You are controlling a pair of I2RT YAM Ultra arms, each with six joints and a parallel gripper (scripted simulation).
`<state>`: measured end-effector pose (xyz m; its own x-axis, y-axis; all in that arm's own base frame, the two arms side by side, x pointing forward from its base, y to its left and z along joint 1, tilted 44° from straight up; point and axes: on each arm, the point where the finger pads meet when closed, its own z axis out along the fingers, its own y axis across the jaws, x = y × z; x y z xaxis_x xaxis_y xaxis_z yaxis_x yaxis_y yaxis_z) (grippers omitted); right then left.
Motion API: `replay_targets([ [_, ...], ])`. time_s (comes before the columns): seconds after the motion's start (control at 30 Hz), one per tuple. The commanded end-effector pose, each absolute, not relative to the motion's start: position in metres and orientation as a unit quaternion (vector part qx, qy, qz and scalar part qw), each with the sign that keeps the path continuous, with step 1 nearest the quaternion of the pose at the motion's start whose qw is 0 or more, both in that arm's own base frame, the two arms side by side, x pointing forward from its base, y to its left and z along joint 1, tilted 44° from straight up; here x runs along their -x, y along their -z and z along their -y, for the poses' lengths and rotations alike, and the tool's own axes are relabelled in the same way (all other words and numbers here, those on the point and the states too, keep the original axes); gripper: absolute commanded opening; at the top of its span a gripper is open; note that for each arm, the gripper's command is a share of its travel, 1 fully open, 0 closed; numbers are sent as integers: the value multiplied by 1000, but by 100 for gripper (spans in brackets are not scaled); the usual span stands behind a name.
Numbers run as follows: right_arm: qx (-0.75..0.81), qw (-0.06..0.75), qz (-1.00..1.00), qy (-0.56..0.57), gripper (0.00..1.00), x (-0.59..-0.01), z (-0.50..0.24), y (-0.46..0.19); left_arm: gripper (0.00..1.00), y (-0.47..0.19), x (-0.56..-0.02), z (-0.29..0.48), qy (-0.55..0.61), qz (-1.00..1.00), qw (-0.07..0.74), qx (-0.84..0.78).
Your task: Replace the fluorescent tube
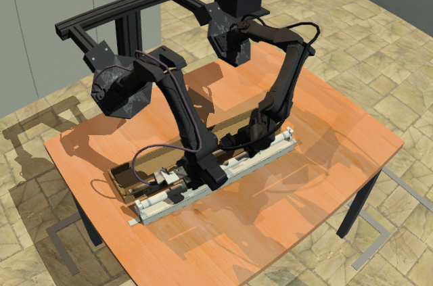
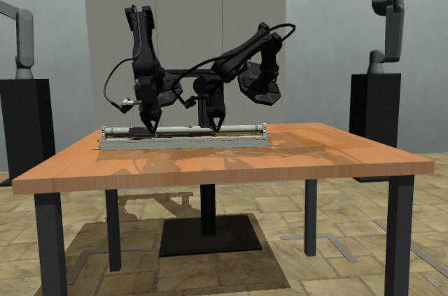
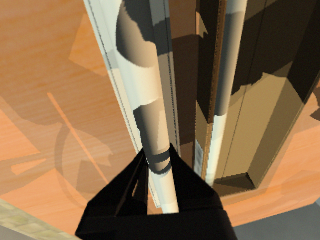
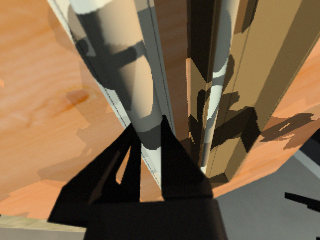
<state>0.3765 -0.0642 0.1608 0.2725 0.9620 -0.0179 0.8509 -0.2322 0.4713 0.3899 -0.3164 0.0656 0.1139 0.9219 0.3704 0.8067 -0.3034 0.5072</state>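
Fingers (image 2: 147, 124) nearly shut, gripping white tube (image 1: 153, 199) (image 2: 239, 128) (image 3: 145, 82) (image 4: 131, 80)

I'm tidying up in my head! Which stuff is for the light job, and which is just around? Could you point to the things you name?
For the job:
- light fixture (image 1: 258, 164) (image 2: 184, 143) (image 3: 119, 85) (image 4: 154, 55)
- tube in the fixture (image 1: 153, 199) (image 2: 236, 128) (image 3: 145, 90) (image 4: 132, 85)
- carton (image 1: 157, 153) (image 3: 280, 107) (image 4: 260, 65)
- second tube (image 1: 136, 188) (image 3: 227, 65) (image 4: 220, 55), in the carton
- left tool (image 1: 252, 151) (image 2: 217, 129) (image 3: 158, 148)
- right tool (image 1: 189, 183) (image 2: 153, 131) (image 4: 150, 122)

Just around:
- grey arms (image 2: 25, 39)
- grey cabinet (image 1: 52, 31) (image 2: 187, 32)
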Motion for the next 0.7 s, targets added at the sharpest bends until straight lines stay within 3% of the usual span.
replay_targets([
  [0.0, -764, 226, -585, -154, 11, -377, 64, -169, 11, -77, -384, 333, -331, -566, 128, -745],
  [0.67, -743, 291, -570, -198, 11, -374, 64, -169, 11, -76, -382, 332, -380, -533, 189, -732],
])
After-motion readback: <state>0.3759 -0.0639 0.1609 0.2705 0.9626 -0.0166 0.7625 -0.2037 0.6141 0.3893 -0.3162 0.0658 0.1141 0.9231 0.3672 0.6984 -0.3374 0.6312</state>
